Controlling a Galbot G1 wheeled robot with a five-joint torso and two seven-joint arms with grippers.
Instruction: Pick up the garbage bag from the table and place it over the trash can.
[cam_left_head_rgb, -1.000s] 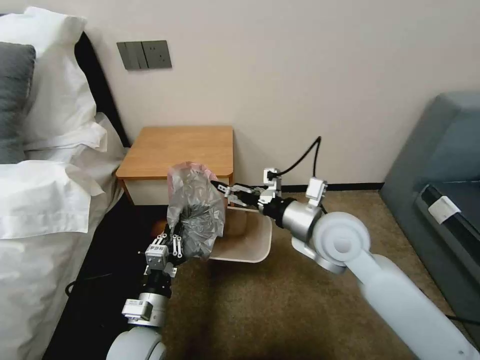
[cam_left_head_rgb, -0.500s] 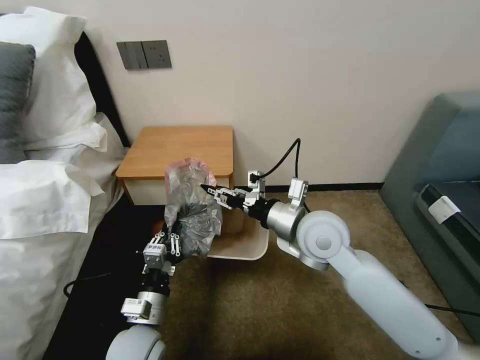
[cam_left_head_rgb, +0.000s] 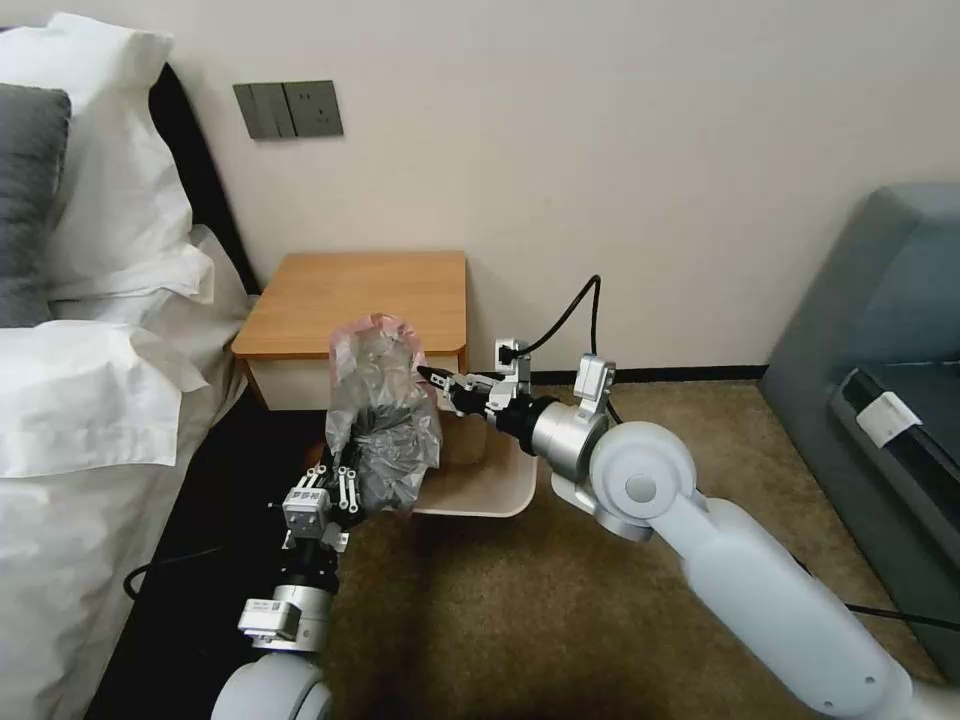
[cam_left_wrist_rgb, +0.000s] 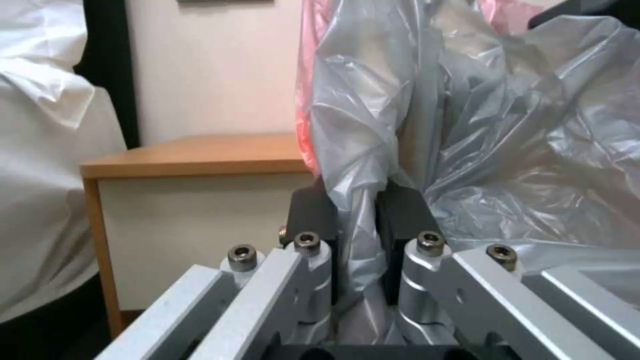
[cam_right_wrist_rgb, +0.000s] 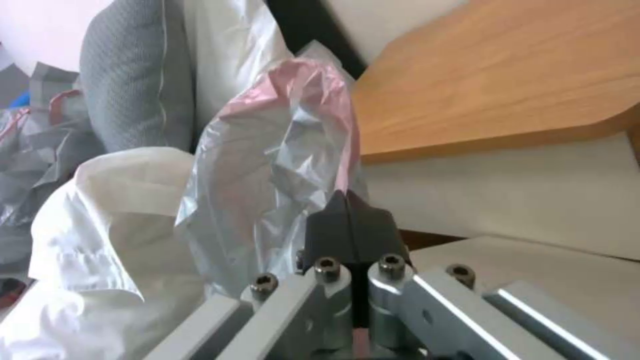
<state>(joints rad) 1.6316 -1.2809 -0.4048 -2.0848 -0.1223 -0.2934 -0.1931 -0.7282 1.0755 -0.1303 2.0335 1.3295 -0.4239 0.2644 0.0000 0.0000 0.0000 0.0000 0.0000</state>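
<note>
The garbage bag (cam_left_head_rgb: 382, 420), crinkly grey with a pink rim, hangs upright in front of the table (cam_left_head_rgb: 360, 295). My left gripper (cam_left_head_rgb: 345, 492) is shut on its lower part; in the left wrist view the dark pads (cam_left_wrist_rgb: 310, 215) pinch a fold of the garbage bag (cam_left_wrist_rgb: 500, 150). From the right, my right gripper (cam_left_head_rgb: 432, 377) reaches the bag's upper edge. In the right wrist view, the right gripper (cam_right_wrist_rgb: 348, 197) has its fingers pressed together on the pink rim of the garbage bag (cam_right_wrist_rgb: 267, 165). The cream trash can (cam_left_head_rgb: 520, 490) stands on the carpet below and behind the bag, partly hidden by it.
A bed with white pillows (cam_left_head_rgb: 90, 400) runs along the left, close to my left arm. A grey sofa (cam_left_head_rgb: 880, 330) stands at the right. A black cable (cam_left_head_rgb: 570, 310) loops above my right wrist. Open carpet (cam_left_head_rgb: 540, 620) lies in front of the trash can.
My right gripper has moved left to the bag's upper edge and gone from open to shut on its rim. The left gripper with the bag has stayed almost still.
</note>
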